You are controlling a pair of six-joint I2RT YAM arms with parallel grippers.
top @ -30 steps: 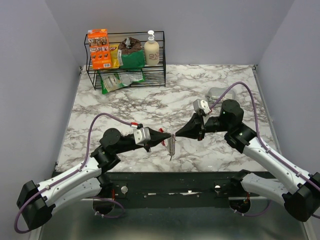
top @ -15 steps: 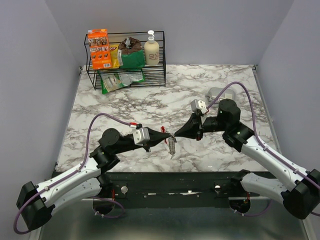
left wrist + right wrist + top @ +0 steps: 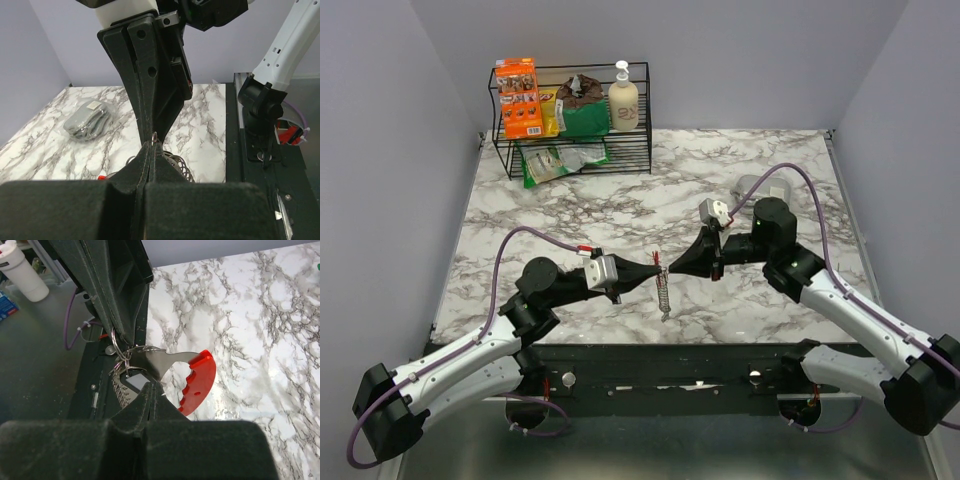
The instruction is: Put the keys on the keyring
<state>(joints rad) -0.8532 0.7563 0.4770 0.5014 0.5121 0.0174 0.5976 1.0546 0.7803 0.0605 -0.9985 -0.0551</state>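
The keyring hangs above the table's front middle, pinched between both grippers. My left gripper is shut on its small wire loop, whose tip pokes out between the fingertips. From the opposite side my right gripper is shut on the flat metal body, just beside the curved red side. The gray ridged side hangs lower left. Of the keys, one tiny black-edged piece shows, hanging at the loop against the right fingertips.
A wire rack with packages and a soap bottle stands at the back left. A gray pouch lies on the marble behind the right arm. The table's dark front edge runs just below the grippers.
The right arm has shifted slightly left toward the left gripper, and the keyring now hangs more edge-on. Both grippers stay shut.
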